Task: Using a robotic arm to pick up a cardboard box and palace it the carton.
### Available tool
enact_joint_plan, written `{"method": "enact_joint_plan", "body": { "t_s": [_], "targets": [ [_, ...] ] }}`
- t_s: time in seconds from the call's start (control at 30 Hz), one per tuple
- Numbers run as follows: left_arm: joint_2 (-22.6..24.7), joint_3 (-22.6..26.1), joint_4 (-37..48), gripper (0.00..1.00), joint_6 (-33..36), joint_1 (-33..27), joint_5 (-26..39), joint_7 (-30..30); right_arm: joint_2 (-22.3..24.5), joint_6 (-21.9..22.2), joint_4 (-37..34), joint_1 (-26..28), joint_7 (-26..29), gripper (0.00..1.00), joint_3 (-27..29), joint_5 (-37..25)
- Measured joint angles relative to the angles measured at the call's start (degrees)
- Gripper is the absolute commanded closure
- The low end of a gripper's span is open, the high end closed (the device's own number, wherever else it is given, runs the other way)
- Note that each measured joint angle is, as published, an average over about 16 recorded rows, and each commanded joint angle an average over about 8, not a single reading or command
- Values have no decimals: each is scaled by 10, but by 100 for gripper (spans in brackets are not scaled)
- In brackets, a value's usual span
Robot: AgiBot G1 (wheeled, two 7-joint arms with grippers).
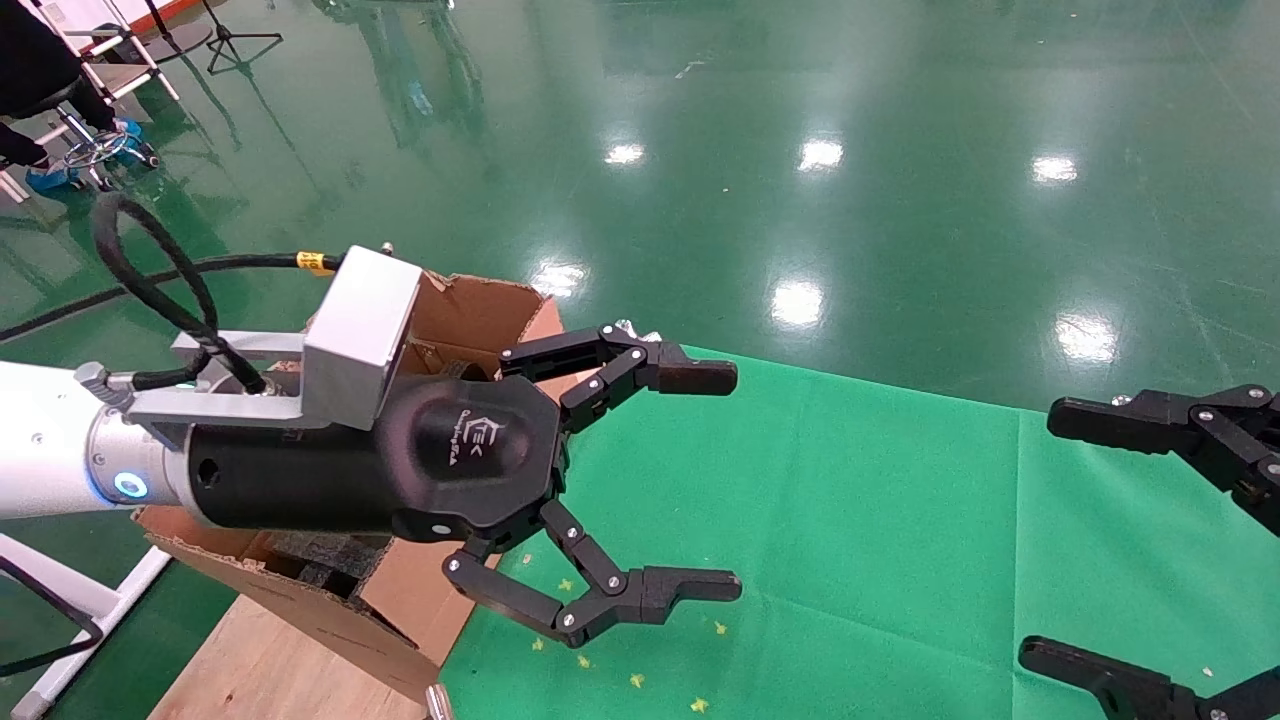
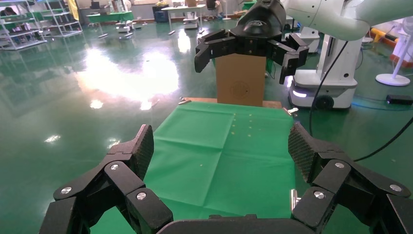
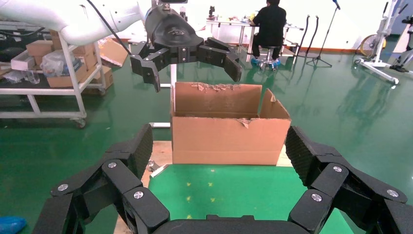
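Note:
My left gripper (image 1: 715, 480), black on the white robotic arm, hangs open and empty above the carton (image 1: 470, 310) at the table's left end, its fingers reaching out over the green cloth (image 1: 850, 500). In the right wrist view it hovers open (image 3: 185, 53) over the carton's (image 3: 229, 139) ragged-edged long side. My right gripper (image 1: 1050, 535) stands open at the right, facing the carton across the cloth (image 3: 221, 146). The left wrist view shows open jaws (image 2: 221, 146) over the cloth and a carton (image 2: 241, 80) end-on at the far end. The cardboard box is not in view.
Black foam (image 1: 320, 560) sits inside the carton. The carton stands on a wooden tabletop (image 1: 250, 660) beside the cloth. A person (image 3: 270, 24) sits at a desk behind, a loaded shelf cart (image 3: 48, 63) stands beyond the table, and glossy green floor surrounds it.

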Motion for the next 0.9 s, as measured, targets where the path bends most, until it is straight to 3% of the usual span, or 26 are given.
{"method": "enact_joint_plan", "body": {
  "t_s": [0.9],
  "targets": [
    [0, 0, 0, 0, 0, 0, 0, 0, 0, 0, 0, 0, 0, 0, 0, 0]
  ]
}}
